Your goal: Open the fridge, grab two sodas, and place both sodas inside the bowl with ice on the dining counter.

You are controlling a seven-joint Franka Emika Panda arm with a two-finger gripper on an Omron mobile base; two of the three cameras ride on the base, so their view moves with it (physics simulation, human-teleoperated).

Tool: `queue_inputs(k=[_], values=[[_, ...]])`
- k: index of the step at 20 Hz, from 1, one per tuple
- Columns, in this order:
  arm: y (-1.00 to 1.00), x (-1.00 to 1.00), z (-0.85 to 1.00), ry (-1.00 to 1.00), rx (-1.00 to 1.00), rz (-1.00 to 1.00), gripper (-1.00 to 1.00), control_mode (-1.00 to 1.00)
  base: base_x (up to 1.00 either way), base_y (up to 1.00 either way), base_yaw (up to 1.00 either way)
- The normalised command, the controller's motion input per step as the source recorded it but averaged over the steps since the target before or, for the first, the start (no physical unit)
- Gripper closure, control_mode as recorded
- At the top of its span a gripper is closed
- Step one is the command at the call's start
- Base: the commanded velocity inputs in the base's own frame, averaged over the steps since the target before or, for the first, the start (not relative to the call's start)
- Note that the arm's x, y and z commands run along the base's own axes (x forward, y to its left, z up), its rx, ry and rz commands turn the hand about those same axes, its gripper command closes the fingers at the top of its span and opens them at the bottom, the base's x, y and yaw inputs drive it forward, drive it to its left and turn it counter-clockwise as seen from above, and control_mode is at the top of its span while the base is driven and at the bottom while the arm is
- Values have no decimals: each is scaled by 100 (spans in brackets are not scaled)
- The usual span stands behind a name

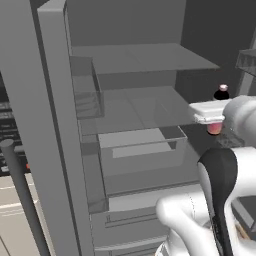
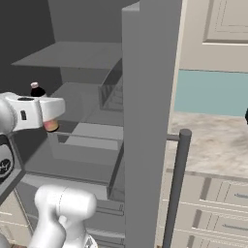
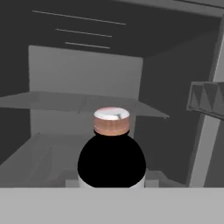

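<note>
Inside the open fridge, the gripper grasps a soda bottle above the right shelf.

You were looking at flat, rendered pictures with even, sourceless light. The fridge interior read dim: grey shelves faded into a mid-grey wall at the back and a near-black one at the right. Outside it, the right base view was much brighter, with the cream cabinets and pale counter clearly lit. Shadows were soft and weak. The hand view was darkest; the soda bottle was a featureless black shape, with a small glint on its cap. Edges looked slightly soft and low-resolution, without lens distortion.
</note>
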Motion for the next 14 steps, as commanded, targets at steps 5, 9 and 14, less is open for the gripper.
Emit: queue_inputs(k=[5, 9, 14], values=[[10, -51, -12, 2, 0, 1, 100, -100, 0, 0, 0], [0, -38, -5, 0, 0, 0, 100, 100, -50, 0, 0], [0, 0, 0, 0, 0, 0, 100, 100, -100, 9, -3]])
